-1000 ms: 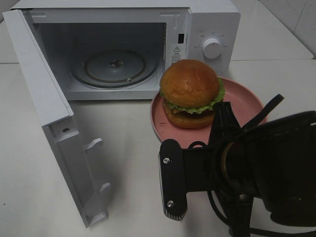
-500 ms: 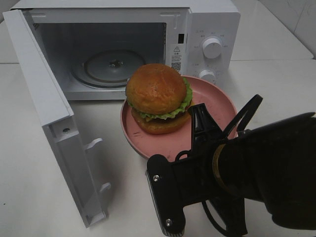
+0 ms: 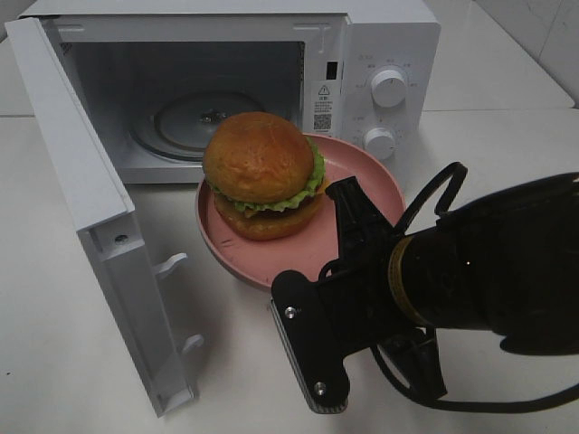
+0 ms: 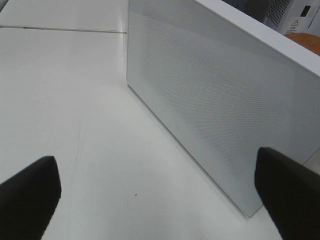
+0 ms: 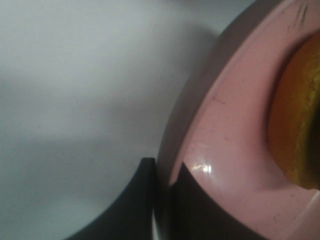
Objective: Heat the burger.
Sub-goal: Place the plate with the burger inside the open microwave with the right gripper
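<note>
Two grippers differ: right gripper [image 5: 162, 172] clamps the pink plate [image 3: 362, 181] at its four o'clock rim. On it, the burger [image 3: 260, 163] sits at six o'clock of the open microwave [image 3: 389, 45]. Left gripper [image 4: 160, 195] gapes wide beside the door [image 4: 215, 100].

The right arm [image 3: 493, 262] is bulky matte black with a brass-coloured ring [image 3: 394, 280], looping black cables [image 3: 455, 168] and a flat black bracket [image 3: 308, 348] carrying two silver screws [image 3: 290, 313]. The left fingers [image 4: 30, 197] look dark, perhaps black, though blurred.
</note>
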You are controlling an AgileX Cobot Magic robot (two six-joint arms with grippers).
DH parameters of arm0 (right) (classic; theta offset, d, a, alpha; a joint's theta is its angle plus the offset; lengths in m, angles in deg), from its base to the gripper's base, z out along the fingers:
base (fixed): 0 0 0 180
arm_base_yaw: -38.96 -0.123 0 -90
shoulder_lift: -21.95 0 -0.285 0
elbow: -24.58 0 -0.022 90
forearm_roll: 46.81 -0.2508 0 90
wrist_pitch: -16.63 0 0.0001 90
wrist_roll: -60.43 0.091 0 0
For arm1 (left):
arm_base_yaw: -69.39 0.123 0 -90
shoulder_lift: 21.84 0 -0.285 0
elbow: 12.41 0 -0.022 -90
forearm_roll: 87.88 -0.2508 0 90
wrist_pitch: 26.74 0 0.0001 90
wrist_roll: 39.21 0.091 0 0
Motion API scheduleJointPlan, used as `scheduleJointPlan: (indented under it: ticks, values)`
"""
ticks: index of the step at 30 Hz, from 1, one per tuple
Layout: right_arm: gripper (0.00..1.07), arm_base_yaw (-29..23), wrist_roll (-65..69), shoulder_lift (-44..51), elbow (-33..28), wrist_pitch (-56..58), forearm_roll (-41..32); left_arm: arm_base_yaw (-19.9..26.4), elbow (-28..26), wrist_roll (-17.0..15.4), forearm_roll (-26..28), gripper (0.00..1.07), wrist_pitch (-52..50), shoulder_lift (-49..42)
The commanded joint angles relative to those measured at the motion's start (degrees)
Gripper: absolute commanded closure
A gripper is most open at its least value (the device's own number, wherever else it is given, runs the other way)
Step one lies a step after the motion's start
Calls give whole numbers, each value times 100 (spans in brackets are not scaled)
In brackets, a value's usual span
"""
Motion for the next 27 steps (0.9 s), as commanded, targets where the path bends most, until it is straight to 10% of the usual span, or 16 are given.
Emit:
scheduleJointPlan:
  ticks: [1,12,27]
  values:
    - [107,166,-309,40,34,-286,241,23,17,17,34,9,-17,-40]
    - [107,831,-2200,40,384,-590,-848,23,17,17,34,9,-17,-40]
    - [107,1627,-7156,40,1094,-367,-5036,23,17,17,34,9,-17,-40]
